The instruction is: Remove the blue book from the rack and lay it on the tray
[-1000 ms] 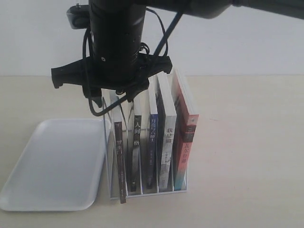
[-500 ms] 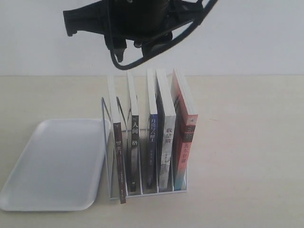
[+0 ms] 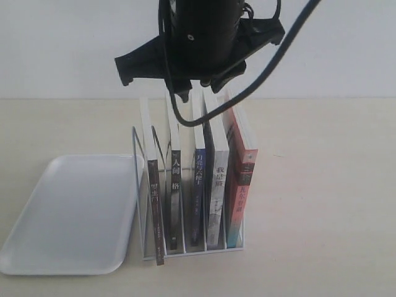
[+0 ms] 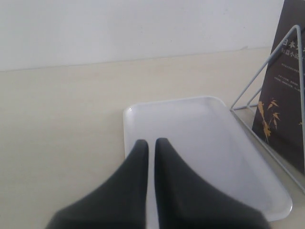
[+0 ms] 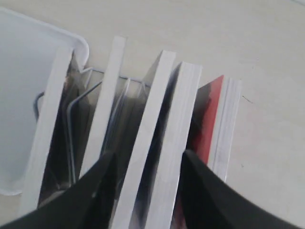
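Toward the front-left corner of the worktop (image 3: 322, 204) we see the white tray (image 3: 74, 210) lying flat. The left gripper (image 4: 151, 142) hangs in front of it, its black fingers drawn together to a thin slit and gripping nothing. Just right of the tray, near the middle of the front edge, stands the white wire rack (image 3: 134, 162) with five books upright in its slots. The blue book (image 3: 198, 182) is third from the left, between a black-spined book (image 3: 176, 182) and a white-spined book (image 3: 218, 192). Above them the right gripper (image 5: 147, 155) is partly open and clasps nothing. Its fingers frame the top edges of the blue book and the white-spined book. We cannot tell whether they touch the pages.
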You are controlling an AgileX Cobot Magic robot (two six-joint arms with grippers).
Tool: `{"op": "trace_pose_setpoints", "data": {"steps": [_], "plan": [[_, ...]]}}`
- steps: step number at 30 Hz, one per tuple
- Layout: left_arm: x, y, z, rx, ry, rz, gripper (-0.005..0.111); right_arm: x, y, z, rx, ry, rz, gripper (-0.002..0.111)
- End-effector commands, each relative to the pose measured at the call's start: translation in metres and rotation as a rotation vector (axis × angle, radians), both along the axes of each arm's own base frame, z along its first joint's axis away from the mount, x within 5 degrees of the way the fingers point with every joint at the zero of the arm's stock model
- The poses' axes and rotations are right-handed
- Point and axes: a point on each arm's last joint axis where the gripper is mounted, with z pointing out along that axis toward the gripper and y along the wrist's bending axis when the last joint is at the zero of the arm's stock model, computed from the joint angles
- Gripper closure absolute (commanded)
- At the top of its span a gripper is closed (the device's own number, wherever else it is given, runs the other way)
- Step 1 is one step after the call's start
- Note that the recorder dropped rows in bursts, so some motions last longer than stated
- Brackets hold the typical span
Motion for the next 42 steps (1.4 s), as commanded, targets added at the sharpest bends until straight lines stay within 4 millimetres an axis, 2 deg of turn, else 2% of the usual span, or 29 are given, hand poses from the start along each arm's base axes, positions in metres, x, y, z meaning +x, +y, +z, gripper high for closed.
{"op": "trace_pose_setpoints", "data": {"steps": [1,6,16,37,40,42], "plan": [[0.000,0.000,-0.001,-0.006,-0.001,0.005,0.102,0.011,-0.015,0.001,-0.004,-0.011,-0.057,0.068],[0.000,0.000,-0.001,-0.006,-0.001,0.005,0.102,0.015,-0.025,0.003,0.073,0.060,-0.096,0.068],[0.000,0.000,-0.001,-0.006,-0.001,0.005,0.102,0.017,-0.019,-0.006,0.056,0.096,-0.067,0.068],[0.000,0.000,-0.001,-0.006,-0.001,0.005,0.102,0.016,-0.019,-0.006,0.056,0.096,-0.065,0.068],[0.000,0.000,-0.001,-0.006,-0.001,0.005,0.102,0.016,-0.019,-0.006,0.062,0.103,-0.063,0.073],[0.000,0.000,-0.001,-0.006,-0.001,0.005,0.102,0.016,-0.019,-0.006,0.058,0.103,-0.058,0.082]]}}
